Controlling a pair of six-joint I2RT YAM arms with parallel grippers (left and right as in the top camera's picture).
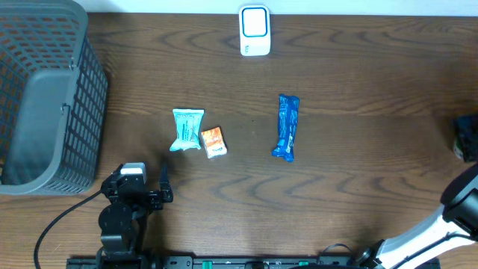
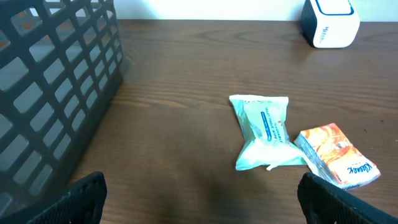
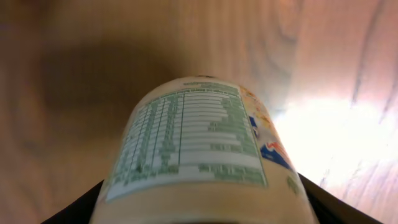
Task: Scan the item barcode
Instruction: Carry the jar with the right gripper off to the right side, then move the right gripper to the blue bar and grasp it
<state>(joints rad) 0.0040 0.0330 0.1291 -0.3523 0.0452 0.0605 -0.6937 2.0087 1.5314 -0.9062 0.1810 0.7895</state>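
Bottle point(image 3: 196, 149) is one; table point(image 1: 358, 75) holds three packets point(image 1: 187, 129).

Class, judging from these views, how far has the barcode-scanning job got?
Done: nothing evident; the teal packet, orange packet and blue packet lie on the table, apart from the scanner. In hand: a labelled container sits within the right gripper; grip unclear. Remaining: presenting a barcode to the scanner.
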